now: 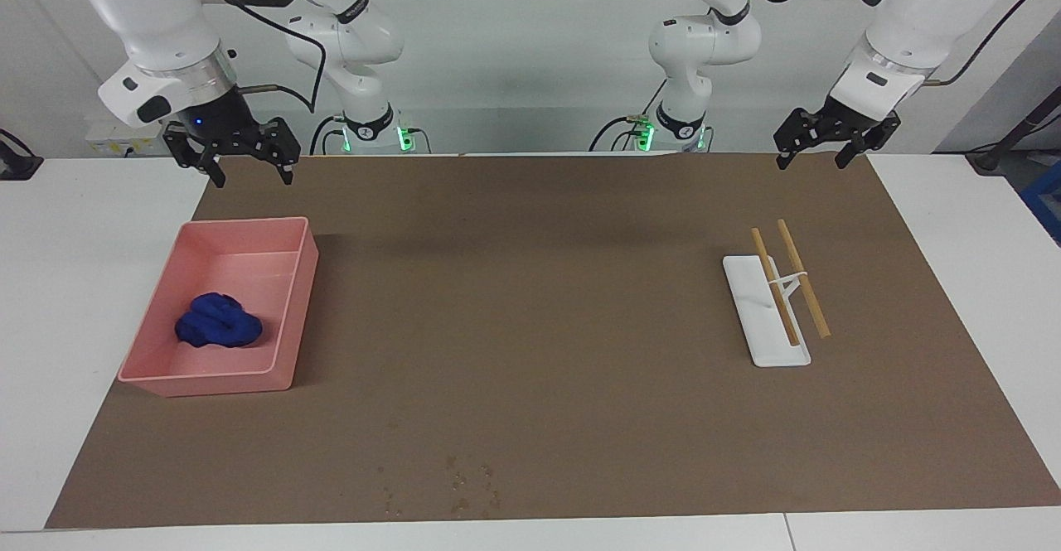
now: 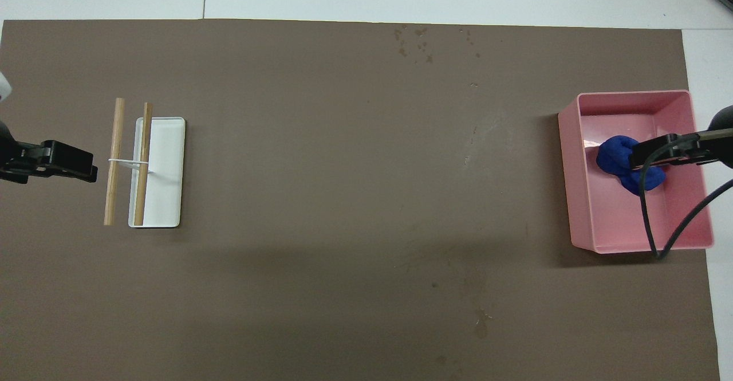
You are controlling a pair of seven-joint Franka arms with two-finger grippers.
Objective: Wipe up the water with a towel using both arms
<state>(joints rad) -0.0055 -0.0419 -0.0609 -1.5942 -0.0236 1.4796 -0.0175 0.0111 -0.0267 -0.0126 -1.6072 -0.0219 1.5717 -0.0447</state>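
Towel [image 1: 217, 331] lies bunched in pink tray [image 1: 300, 286]; right hand [image 1: 231, 156] and left hand [image 1: 835, 138] gape, empty.

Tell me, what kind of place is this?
Most likely a robotics lab test bench: two white arms, the right arm and left arm, hang over a brown mat with staged props, a pink tray holding a blue towel.

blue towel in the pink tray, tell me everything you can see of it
The towel is a small deep-blue soft cloth, crumpled into a rounded, lumpy bundle with folds showing. It lies on the floor of the pink tray, at the right arm's end of the table, roughly mid-tray and apart from the walls. Nothing grips it; only the tray touches it. In the overhead view a cable and gripper parts cross in front of it.
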